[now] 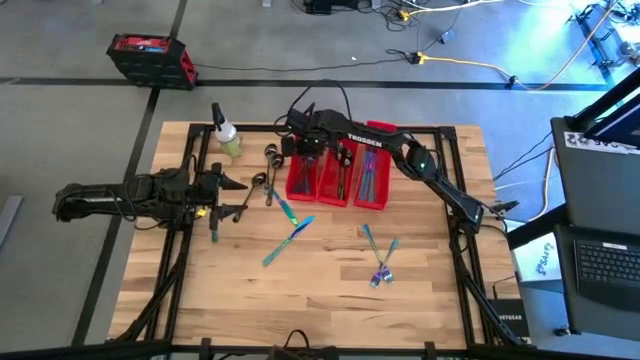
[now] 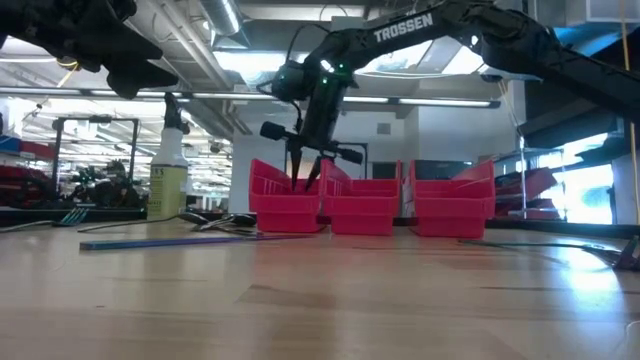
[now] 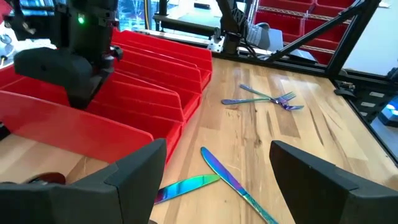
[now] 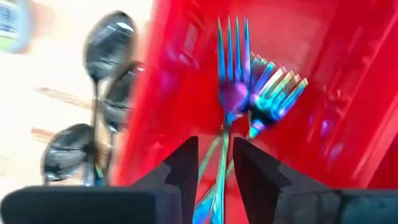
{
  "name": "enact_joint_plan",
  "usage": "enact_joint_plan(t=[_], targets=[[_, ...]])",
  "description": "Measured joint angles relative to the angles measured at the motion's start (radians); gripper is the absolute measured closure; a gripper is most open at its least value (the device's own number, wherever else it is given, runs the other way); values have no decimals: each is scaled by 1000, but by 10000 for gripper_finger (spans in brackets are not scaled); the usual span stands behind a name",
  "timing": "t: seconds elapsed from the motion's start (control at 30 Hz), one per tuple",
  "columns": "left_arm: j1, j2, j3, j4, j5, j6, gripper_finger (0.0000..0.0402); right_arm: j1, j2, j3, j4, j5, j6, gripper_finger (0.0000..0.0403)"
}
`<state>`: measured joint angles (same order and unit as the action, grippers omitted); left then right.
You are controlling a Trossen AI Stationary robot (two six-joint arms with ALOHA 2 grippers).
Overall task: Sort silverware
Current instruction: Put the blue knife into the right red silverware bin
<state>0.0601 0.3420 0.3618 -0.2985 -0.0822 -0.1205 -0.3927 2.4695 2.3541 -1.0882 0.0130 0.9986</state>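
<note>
The right pincer (image 4: 214, 171), fingers slightly apart around a fork (image 4: 231, 74), hangs over the bin (image 1: 303, 183) by the table's far edge. The fork could snag and miss. The left pincer (image 3: 211, 180) waits, fingers wide apart, near the left edge.

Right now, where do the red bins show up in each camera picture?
High view: red bins at the table's far middle.
Low view: centre, in a row.
Left wrist view: filling the left.
Right wrist view: red walls around forks.
Shared landmark: the right hand above them.
</note>
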Motion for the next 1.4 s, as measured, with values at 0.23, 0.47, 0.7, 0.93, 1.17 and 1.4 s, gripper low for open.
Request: enact_joint_plan(t=[0.23,0.47,0.7,0.93,1.17,1.4], targets=[[0,0,0,2,-2,-2,127,15,-89,2,52,48,-67,315],[-1,1,-4,10,22,4,127,82,-174,2,100,57,-282,315],[-48,70,-72,123,76,135,127,281,-180,-4,78,-182,-869,315],[-204,308,-198,425,-41,98,127,422,-179,-89,-13,-13,-1237,315],[-423,631,-205,741,-262,-59,142,425,-179,-278,280,-273,-1268,315],[-643,889,-129,762,-484,-308,164,454,-178,-458,411,-286,-1424,315]])
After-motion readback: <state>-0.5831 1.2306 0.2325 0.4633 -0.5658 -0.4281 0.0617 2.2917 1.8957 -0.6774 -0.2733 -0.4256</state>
